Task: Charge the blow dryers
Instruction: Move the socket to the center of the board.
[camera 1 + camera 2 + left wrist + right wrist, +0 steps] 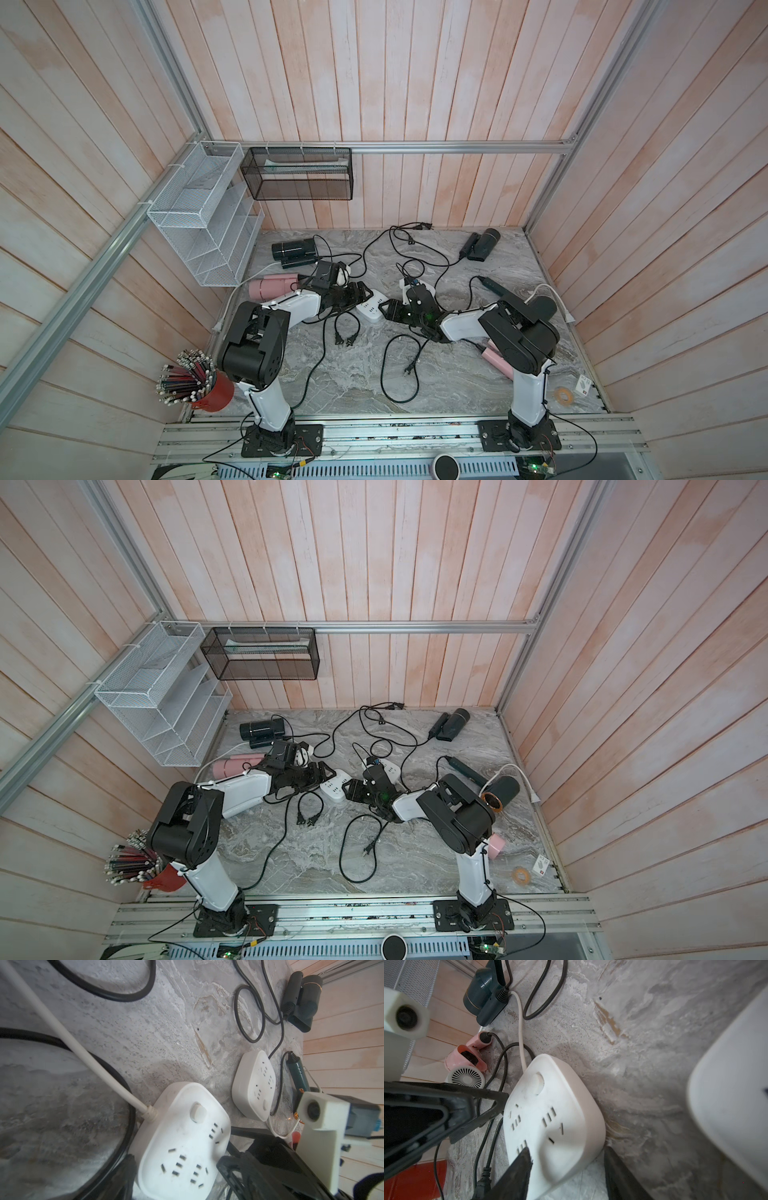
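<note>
Two sets of fingers meet at one white power strip in the middle of the table.
Left fingers: wide apart, holding nothing. One tip sits against the strip's edge, near its round button.
Right fingers: apart, one on either side of the strip's near corner. Cannot tell whether either presses on it.
Second power strip lies near the first, not touching.

Blow dryers: five seen, all lying on the table.
- black dryer at back left
- pink dryer just in front of it, beside the left arm
- dark folded dryer at back right
- dark dryer beside the right arm's elbow
- second pink dryer partly hidden under that arm

Black cords wind across the table. Two plugs lie loose just in front of the strip.

Containers:
- red cup at front left, packed with pencils
- Black mesh basket on the back wall holds a long pale item, too indistinct to name
- White mesh rack hangs on the left wall
</note>
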